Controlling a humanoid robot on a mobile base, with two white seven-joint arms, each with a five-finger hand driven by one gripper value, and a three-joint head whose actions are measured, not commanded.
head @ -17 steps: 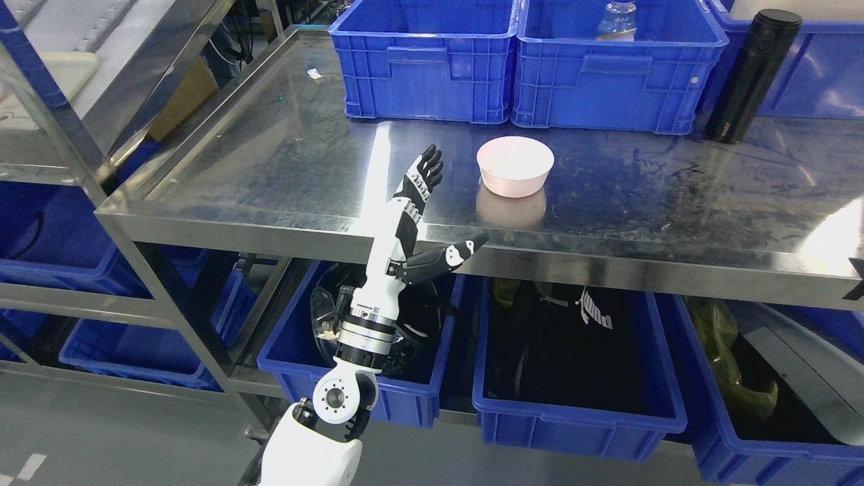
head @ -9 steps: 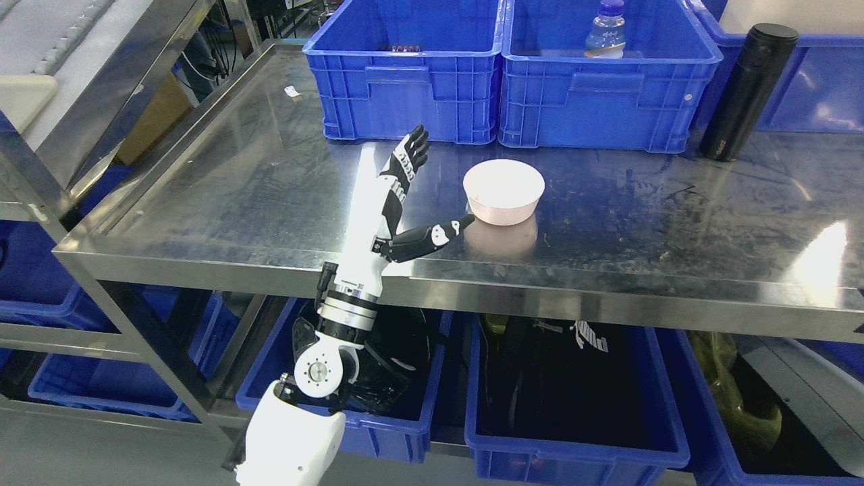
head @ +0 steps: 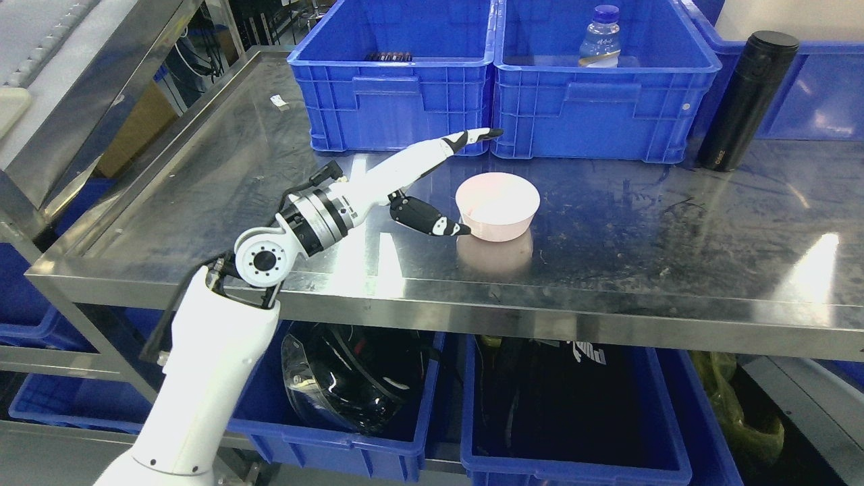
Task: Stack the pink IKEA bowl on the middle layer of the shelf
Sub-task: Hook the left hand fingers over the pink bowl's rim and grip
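I am holding my left hand (head: 432, 182) wide open and empty over the steel shelf (head: 270, 169), fingers stretched toward two o'clock and thumb tip reaching the near-left wall of the pink bowl (head: 497, 214), which is sitting upright at my hand's three o'clock.

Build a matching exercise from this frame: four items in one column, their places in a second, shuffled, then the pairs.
Items
1. pink bowl
2. black flask
3. water bottle
4. left hand

Places
A. inside a blue crate at the back
B. standing upright at the shelf's far right
C. open, just left of the bowl
D. on the steel shelf, in front of the crates

Pairs: 1-D, 2-B, 3-A, 4-C
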